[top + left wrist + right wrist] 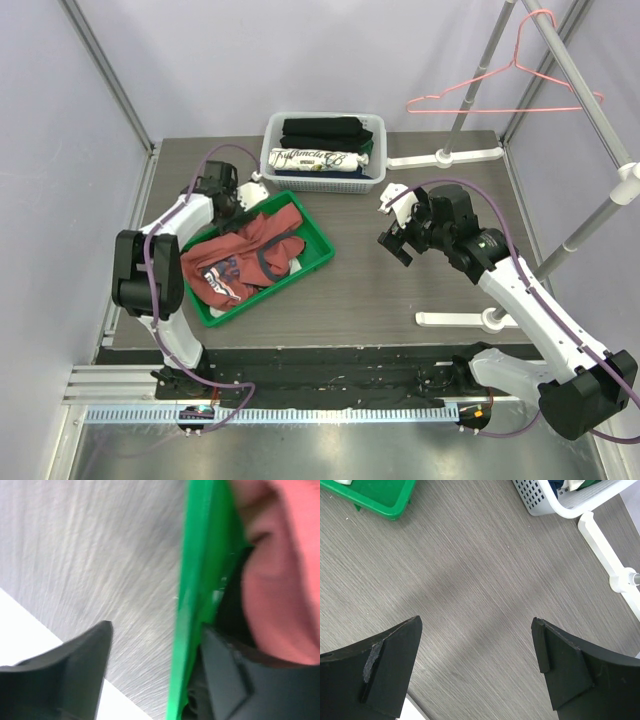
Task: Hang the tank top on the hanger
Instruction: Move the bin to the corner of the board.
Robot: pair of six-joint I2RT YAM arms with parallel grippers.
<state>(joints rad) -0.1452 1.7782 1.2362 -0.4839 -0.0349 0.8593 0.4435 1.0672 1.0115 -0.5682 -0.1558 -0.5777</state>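
Note:
The rust-red tank top (243, 262) lies crumpled in a green tray (316, 240) at the left of the table. My left gripper (240, 212) is at the tray's far left edge. In the left wrist view it (157, 630) is open and straddles the green tray wall (192, 600), with one finger (235, 675) inside by the red cloth (285, 580) and the other outside over the table. My right gripper (390, 223) is open and empty above bare table, right of the tray (476, 622). The pink wire hanger (510, 92) hangs on the rack rail at the back right.
A white basket (372, 172) with folded black and white printed clothes stands behind the tray and shows in the right wrist view (555, 505). The white rack's feet (445, 157) and poles (585, 230) stand at the right. The tray's corner (380, 497) also shows there.

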